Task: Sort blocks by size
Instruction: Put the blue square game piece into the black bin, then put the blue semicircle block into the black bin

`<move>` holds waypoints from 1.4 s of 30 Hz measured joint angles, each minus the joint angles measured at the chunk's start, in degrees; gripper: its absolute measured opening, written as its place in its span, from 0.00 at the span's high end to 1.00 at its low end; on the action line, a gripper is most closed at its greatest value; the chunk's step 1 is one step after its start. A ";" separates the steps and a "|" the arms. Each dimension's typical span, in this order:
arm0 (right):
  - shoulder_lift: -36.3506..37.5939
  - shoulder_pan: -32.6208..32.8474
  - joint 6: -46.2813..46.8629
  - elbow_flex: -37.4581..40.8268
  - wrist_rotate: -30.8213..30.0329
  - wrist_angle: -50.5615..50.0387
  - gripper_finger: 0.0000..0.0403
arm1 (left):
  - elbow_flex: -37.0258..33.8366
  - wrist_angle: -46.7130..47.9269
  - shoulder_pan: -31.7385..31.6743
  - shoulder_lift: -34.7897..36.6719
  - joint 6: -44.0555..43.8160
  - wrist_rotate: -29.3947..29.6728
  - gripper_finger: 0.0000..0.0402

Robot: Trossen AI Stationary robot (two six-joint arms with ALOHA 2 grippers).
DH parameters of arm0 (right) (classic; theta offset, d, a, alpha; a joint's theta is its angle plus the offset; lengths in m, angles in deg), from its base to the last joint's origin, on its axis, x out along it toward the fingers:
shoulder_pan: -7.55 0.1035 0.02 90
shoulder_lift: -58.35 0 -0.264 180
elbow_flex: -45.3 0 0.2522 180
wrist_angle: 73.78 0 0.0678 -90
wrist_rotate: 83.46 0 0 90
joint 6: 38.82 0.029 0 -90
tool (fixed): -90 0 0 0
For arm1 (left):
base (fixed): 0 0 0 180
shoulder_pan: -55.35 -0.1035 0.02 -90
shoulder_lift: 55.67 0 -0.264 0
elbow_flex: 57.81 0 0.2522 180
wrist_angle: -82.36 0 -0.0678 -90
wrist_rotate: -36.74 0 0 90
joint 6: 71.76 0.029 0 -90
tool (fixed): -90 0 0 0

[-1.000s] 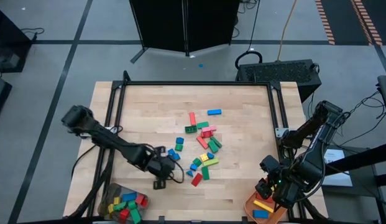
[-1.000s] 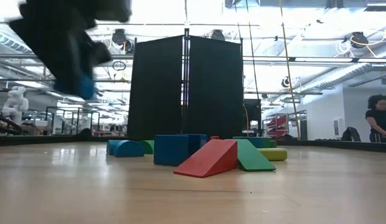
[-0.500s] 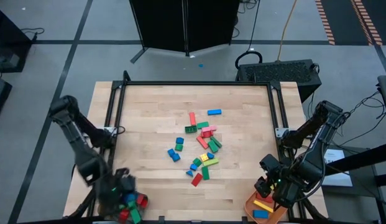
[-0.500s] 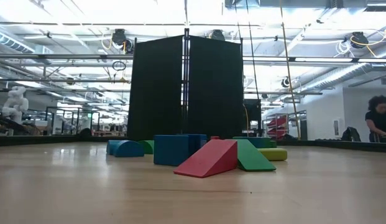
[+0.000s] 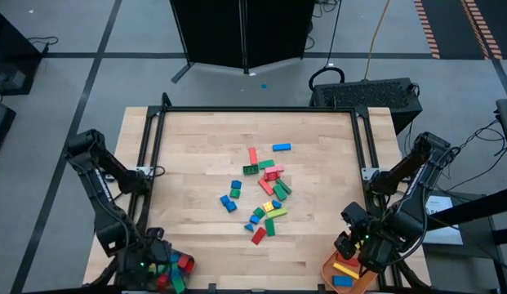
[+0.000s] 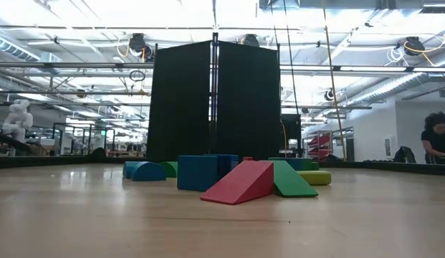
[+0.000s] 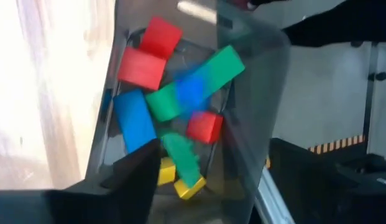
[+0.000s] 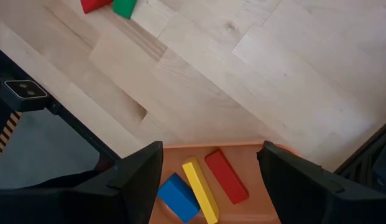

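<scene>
Red, blue, green, yellow and pink plastic toy blocks (image 5: 264,194) are scattered in a loose cluster near the middle of the pale wooden table (image 5: 196,155); short squarish pieces are mixed with long rectangular ones, and in the low view a red wedge (image 6: 238,183) is seen lying against a green one. More blocks are piled in the clear grey container (image 7: 255,74) at the table's near left corner, over which the left gripper (image 5: 147,260) is held; its fingers are apart. The right gripper (image 8: 208,177) is held with jaws spread and empty over the orange tray (image 8: 255,180) at the near right corner, where a blue, a yellow and a red long block are laid side by side.
</scene>
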 joint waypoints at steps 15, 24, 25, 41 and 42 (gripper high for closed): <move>-0.02 0.00 -0.50 0.00 0.37 -2.39 0.36 | 0.07 5.06 -23.09 2.60 33.13 10.04 0.17; -0.02 0.00 -1.26 0.00 0.48 -2.78 0.36 | -3.54 -0.98 -47.29 -1.01 75.76 6.19 0.17; -0.01 0.00 -1.52 0.00 0.49 -2.78 0.36 | -3.59 -1.20 -49.28 -1.95 79.21 5.00 0.17; -0.01 0.00 -3.22 0.00 0.58 -3.21 0.36 | -3.67 -9.80 -56.96 -18.02 100.68 -4.58 0.17; -0.02 0.00 -3.43 0.00 0.58 -3.23 0.36 | -3.67 -10.32 -56.98 -18.84 100.78 -4.67 0.17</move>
